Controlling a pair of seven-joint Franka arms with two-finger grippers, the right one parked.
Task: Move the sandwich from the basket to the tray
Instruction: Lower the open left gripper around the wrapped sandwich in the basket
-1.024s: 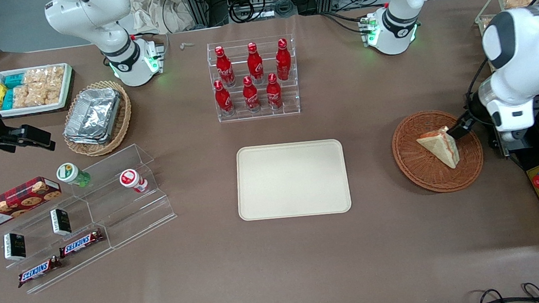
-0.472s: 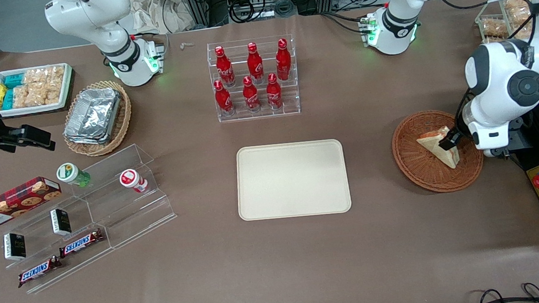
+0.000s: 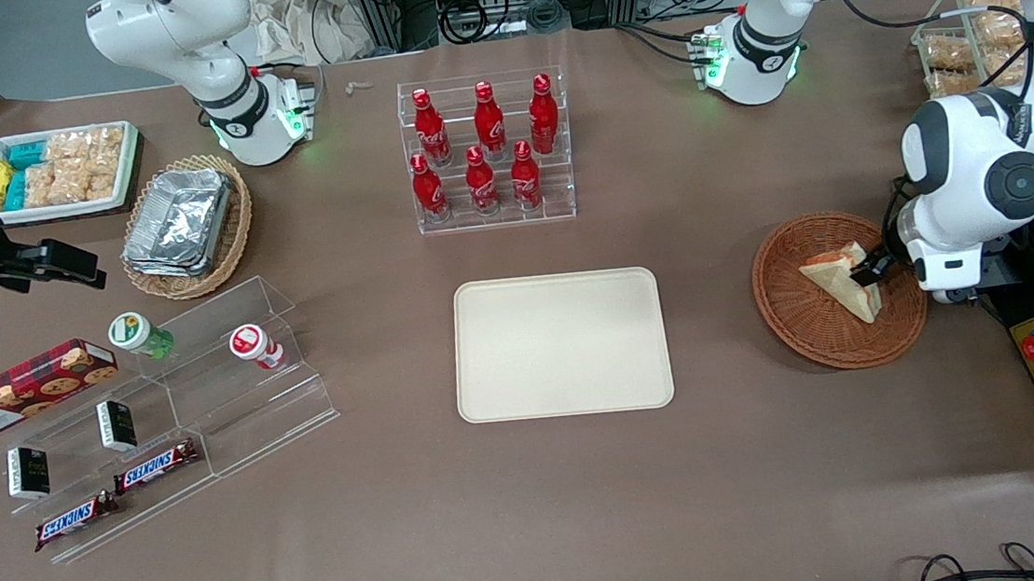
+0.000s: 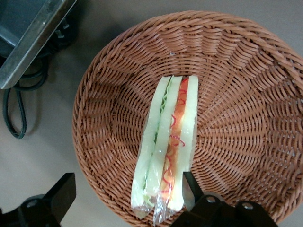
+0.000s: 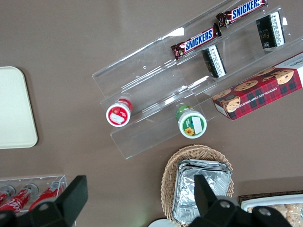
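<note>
A pale triangular sandwich with red and green filling is straddled, ungripped, by the wide-open claw inside the reddish-brown woven basket.

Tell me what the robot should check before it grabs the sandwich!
1. Sandwich lying in the basket: ok.
2. Hand open: ok.
3. One finger at the sandwich's side, the other finger out over the basket rim, sandwich between them: ok.
4. Hand low enough to pinch: cannot tell.
5. Tray bare and ready: ok.
</note>
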